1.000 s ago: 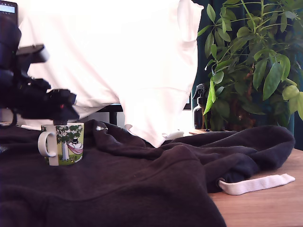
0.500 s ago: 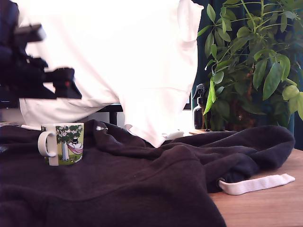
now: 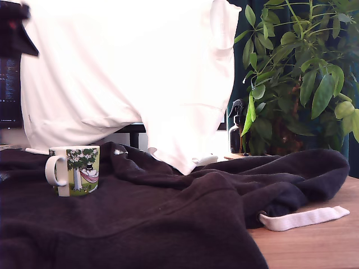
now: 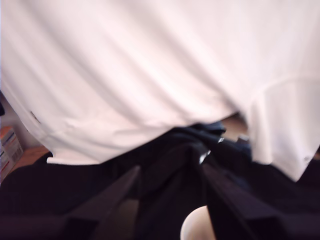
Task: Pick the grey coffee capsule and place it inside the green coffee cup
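Observation:
The green coffee cup stands upright on dark cloth at the exterior view's left, its white handle turned left. In the wrist view only its white rim shows, low between the fingers. My gripper is open, its two dark fingers spread with nothing between them, and it hangs well above the cup. In the exterior view only a dark tip of the arm shows at the top left corner. The grey coffee capsule is out of view in both pictures.
A dark garment covers most of the wooden table. A white shirt hangs behind. A white strap, a dark spray bottle and a leafy plant are at the exterior view's right.
The arm has risen from just above the cup and swung up toward the exterior view's top left, almost leaving the picture. The cup has not moved.

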`<action>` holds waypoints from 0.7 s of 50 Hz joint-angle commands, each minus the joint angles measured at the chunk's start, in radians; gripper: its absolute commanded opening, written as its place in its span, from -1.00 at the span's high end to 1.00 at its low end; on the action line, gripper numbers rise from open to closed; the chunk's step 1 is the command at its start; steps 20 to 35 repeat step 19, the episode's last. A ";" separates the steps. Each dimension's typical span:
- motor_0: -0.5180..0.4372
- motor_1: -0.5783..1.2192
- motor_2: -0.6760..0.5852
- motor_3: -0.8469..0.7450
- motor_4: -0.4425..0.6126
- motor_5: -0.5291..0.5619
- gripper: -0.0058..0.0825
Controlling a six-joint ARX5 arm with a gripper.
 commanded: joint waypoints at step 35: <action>0.007 -0.084 -0.003 -0.108 0.035 -0.013 0.92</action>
